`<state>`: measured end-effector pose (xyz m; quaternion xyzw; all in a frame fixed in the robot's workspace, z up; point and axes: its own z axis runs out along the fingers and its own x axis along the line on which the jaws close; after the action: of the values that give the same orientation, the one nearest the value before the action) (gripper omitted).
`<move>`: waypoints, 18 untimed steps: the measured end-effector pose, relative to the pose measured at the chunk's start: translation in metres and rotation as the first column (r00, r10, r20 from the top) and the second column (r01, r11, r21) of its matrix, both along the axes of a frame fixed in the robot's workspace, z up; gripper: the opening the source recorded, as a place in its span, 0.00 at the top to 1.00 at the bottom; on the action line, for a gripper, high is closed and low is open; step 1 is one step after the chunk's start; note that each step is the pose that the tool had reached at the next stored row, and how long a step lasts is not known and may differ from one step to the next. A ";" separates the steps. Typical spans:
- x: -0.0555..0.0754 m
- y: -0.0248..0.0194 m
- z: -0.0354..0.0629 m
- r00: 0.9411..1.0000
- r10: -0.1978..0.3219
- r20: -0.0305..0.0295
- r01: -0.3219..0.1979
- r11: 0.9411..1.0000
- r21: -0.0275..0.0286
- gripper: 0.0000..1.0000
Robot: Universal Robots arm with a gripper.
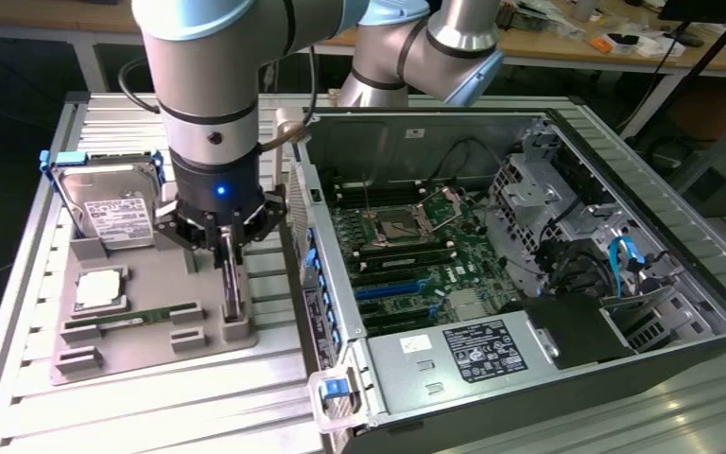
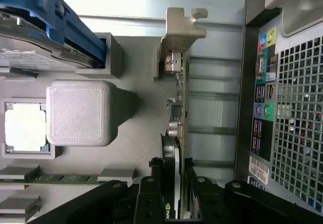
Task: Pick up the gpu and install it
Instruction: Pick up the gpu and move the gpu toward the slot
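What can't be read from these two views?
- Exterior view: top of the gpu, hidden behind the gripper.
- Wrist view: gpu's rear end, covered by the fingers and cut by the frame edge.
- Exterior view: hard drive label text, too small.
- Wrist view: memory stick, cut off by the edge.

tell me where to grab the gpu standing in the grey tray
Come from straight above and pinch the two flat faces at the upper edge, over the black cooler. The gpu stands on edge in the grey tray, so only that edge is free; the bracket end is irregular.
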<state>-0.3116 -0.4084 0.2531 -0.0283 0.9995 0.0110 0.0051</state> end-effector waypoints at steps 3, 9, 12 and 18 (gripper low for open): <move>0.000 0.0002 0.0030 1.000 0.000 0.001 0.000 1.000 0.000 0.73; 0.000 0.0004 0.0090 1.000 0.000 0.001 0.000 1.000 -0.003 0.73; 0.000 0.0011 0.0145 1.000 0.000 0.001 0.000 1.000 -0.007 0.73; 0.000 0.0013 0.0232 1.000 0.000 0.001 0.000 1.000 -0.019 0.73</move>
<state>-0.3112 -0.4070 0.2764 -0.0283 0.9996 0.0016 0.0054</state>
